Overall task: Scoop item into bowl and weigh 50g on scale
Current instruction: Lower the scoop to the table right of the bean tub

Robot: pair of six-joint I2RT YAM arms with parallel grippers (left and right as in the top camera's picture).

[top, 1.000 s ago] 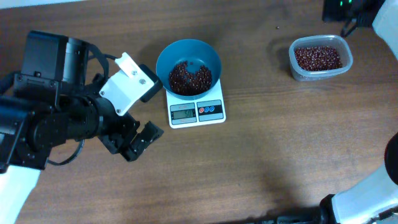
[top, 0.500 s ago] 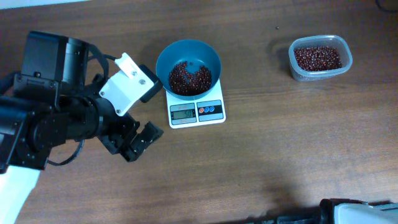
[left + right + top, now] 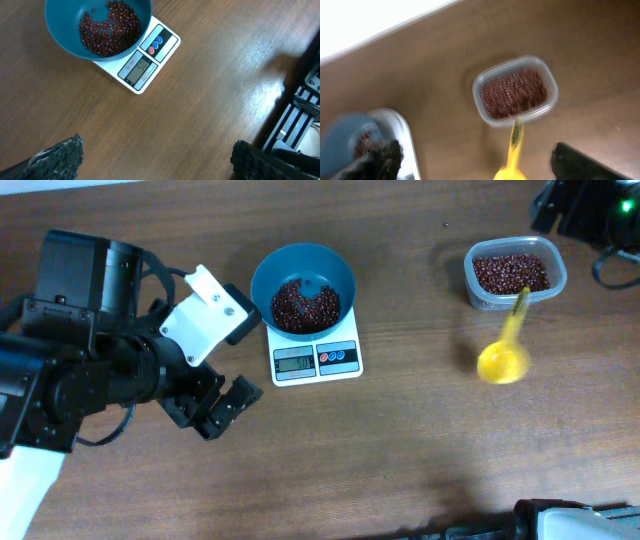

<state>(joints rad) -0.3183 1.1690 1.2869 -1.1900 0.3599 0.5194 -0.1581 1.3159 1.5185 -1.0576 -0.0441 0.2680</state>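
Note:
The blue bowl stands on the white scale and holds a heap of red-brown beans. In the left wrist view the bowl and scale are ahead, and the display seems to read 50. My left gripper is open over bare wood, left of the scale and nearer the front. My right gripper is open, high above the table. The yellow scoop is in the air below it, not held.
A clear tub of more beans sits at the back right. The yellow scoop is in the air in front of it, its handle seen across the tub's rim. The right arm is at the far right corner.
The yellow scoop, unseen before, now is in the air near the tub. The right arm shows again at the far right corner. The left arm, bowl and scale have not moved.

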